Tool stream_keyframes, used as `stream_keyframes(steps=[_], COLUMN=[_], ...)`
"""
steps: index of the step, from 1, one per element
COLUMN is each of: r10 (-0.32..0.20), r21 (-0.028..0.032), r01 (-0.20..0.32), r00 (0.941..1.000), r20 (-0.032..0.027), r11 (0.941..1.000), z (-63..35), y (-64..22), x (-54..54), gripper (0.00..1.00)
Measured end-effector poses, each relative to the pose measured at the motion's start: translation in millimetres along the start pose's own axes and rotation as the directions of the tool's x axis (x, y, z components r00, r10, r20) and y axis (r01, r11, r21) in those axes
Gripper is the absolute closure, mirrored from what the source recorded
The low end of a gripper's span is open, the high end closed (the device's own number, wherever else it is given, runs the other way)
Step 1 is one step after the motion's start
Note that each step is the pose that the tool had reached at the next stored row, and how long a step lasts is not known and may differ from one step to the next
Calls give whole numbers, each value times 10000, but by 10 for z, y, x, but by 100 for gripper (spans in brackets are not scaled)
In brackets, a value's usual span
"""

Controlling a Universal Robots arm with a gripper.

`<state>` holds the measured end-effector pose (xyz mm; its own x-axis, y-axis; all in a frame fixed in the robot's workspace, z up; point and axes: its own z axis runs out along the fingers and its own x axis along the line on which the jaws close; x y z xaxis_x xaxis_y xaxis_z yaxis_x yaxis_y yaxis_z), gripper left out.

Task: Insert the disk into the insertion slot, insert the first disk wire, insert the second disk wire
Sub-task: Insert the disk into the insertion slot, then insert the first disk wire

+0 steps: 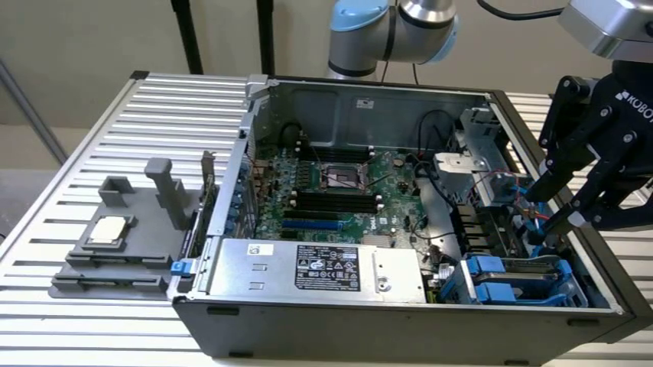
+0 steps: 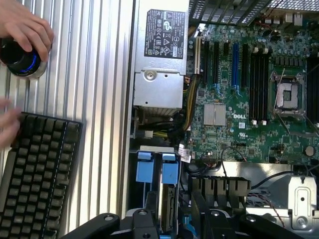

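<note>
Ext view: black two-finger gripper [image 1: 557,228] at 3 o'clock, dipped into open black PC case [image 1: 408,329], jaws apart. Grey metal disk [image 2: 169,204] in bright blue plastic carrier stands on edge in insertion slot [image 1: 510,267], a grey sheet-metal bay w/ blue fittings at case's 4 o'clock corner. I see gripper straddling disk end; contact unclear. Silver power-supply box [image 1: 316,267] at 6 o'clock. Person's hand [image 2: 25,27] on black knob [image 2: 20,59].
</note>
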<state>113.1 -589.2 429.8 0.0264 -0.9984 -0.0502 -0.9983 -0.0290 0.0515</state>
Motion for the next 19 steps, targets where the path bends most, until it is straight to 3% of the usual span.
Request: stream_keyframes(steps=[13,16,19], r10=[0,-7,-31], r21=[4,-41,-48], r01=[0,7,31], r00=[10000,10000,10000], r20=[1,2,-4], r11=[10000,10000,10000], z=[0,6,52], y=[-2,-118,-237], x=[0,4,9], gripper=[59,59,59])
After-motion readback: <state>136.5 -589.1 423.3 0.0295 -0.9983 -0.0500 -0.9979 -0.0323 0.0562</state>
